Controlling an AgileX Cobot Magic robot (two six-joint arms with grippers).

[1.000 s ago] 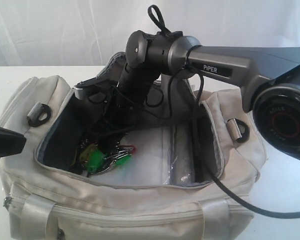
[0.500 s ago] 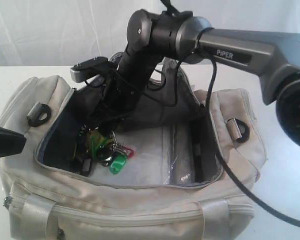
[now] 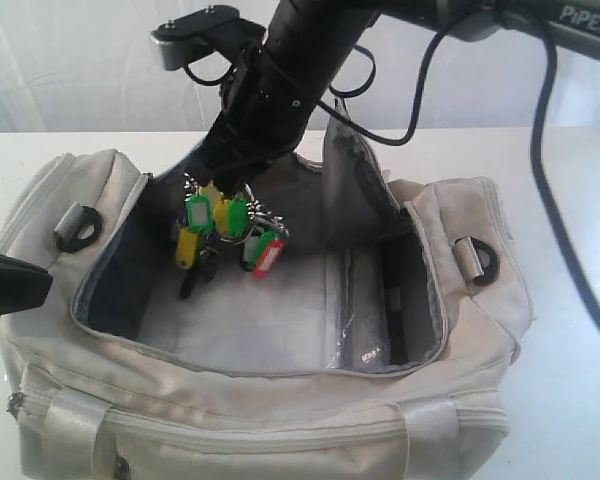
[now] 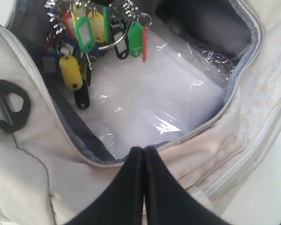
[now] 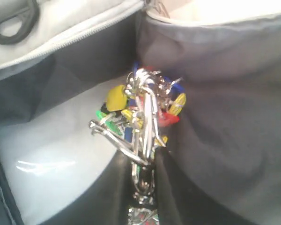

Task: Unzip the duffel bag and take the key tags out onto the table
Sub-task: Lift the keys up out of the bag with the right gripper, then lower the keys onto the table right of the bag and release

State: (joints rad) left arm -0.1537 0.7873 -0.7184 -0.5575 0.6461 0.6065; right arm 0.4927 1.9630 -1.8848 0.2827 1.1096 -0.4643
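Observation:
The cream duffel bag [image 3: 460, 300] lies unzipped on the white table [image 3: 570, 400], its dark lining showing. My right gripper [image 3: 225, 185] is shut on the metal rings of the key tags [image 3: 225, 235], which hang in a bunch above the bag's open mouth. In the right wrist view the key tags [image 5: 143, 112] sit pinched between the gripper's [image 5: 143, 161] black fingers. My left gripper [image 4: 143, 150] is shut on nothing, its tips over the bag's near zipper edge; the key tags [image 4: 91, 37] dangle beyond it. In the exterior view only a black part of the left arm [image 3: 10, 285] shows.
A clear plastic sheet [image 3: 280, 320] covers the bag's floor. Black D-rings [image 3: 75, 228] sit at both ends of the bag. The right arm's cable [image 3: 540, 150] hangs across the right side. A white curtain [image 3: 80, 60] backs the table.
The right gripper has risen from the bag's floor, lifting the key tags clear of the bottom to hang above the opening. The left arm has stayed put.

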